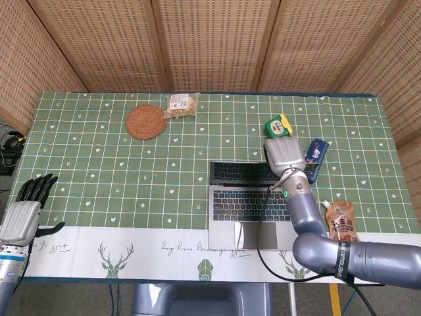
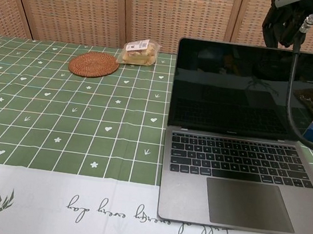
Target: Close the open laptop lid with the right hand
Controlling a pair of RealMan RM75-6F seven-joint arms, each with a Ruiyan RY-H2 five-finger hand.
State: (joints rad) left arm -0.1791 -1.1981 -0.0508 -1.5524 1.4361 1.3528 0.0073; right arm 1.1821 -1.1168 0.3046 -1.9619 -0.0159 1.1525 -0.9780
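Observation:
The grey laptop (image 1: 245, 212) stands open at the table's front, its dark screen (image 2: 252, 89) nearly upright, facing the chest view. My right hand (image 1: 284, 155) is above the lid's top right edge, back upward. Its fingers (image 2: 283, 21) are bent down and hang just behind that edge; I cannot tell whether they touch it. It holds nothing. Open and with nothing in it, my left hand (image 1: 25, 209) hangs past the table's front left corner, far from the laptop.
A green tape measure (image 1: 278, 125) and a blue box (image 1: 314, 155) lie behind and right of the laptop. An orange pouch (image 1: 342, 221) lies at its right side. At the back left lie a woven coaster (image 1: 146, 121) and a wrapped snack (image 1: 181, 103).

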